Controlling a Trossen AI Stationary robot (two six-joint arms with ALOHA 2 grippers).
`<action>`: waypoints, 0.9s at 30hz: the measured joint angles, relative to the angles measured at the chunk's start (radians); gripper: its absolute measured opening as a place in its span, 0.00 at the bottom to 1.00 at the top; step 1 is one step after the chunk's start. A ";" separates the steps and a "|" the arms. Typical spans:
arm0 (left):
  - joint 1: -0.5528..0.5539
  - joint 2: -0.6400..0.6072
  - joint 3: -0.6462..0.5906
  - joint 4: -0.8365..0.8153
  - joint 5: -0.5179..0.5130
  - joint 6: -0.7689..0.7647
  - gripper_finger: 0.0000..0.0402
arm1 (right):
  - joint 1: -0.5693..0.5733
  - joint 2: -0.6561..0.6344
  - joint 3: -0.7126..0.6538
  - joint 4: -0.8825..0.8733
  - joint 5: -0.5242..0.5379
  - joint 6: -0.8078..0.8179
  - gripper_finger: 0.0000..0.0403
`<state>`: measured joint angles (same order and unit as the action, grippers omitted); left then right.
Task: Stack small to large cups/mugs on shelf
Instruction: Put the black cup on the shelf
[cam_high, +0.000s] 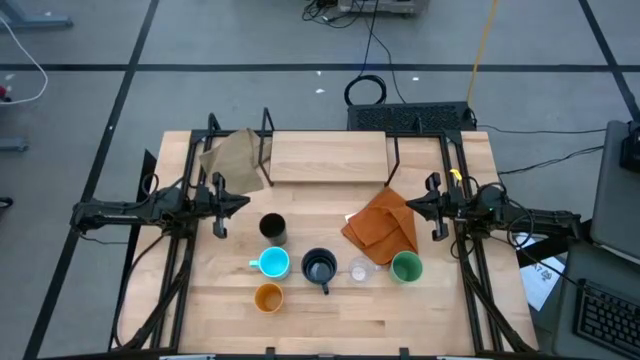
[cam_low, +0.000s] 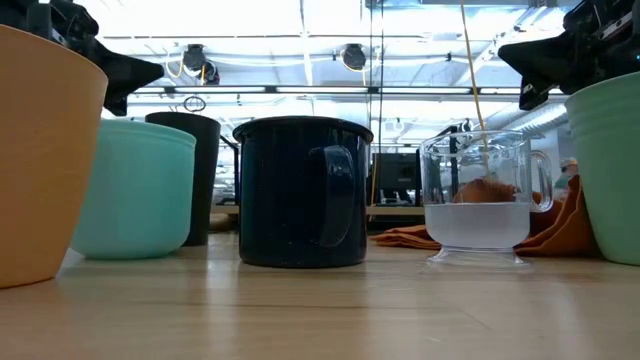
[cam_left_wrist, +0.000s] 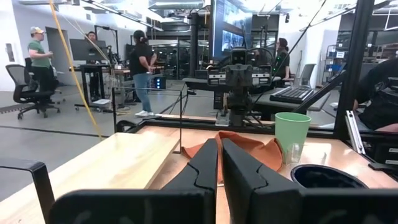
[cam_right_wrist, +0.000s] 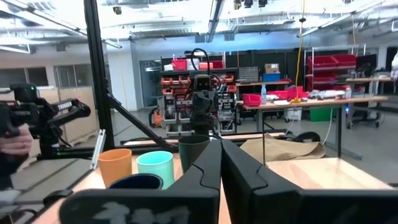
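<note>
Six cups are standing in the lower middle of the high view's frame on the worktop: black cup, blue mug, orange cup, navy mug, clear cup and green cup. The shelf is sitting above them at the frame's upper middle. The left pincer is hovering clenched at left, the right pincer clenched at right. An orange cloth is lying between shelf and green cup.

six cups upright, shelf bare
</note>
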<state>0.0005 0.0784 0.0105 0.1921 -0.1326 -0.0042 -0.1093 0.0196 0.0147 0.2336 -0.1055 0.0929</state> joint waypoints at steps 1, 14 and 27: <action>0.000 0.000 0.000 0.000 0.000 0.003 0.06 | 0.000 0.000 0.000 -0.001 0.000 0.001 0.00; 0.000 0.000 0.000 -0.001 -0.001 0.009 0.06 | 0.000 0.000 0.000 0.100 0.000 -0.125 0.00; 0.000 0.000 0.000 0.006 -0.001 0.002 0.06 | 0.000 0.002 0.000 0.048 0.000 -0.060 0.00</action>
<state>0.0005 0.0784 0.0105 0.1982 -0.1337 -0.0025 -0.1097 0.0212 0.0147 0.2815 -0.1055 0.0333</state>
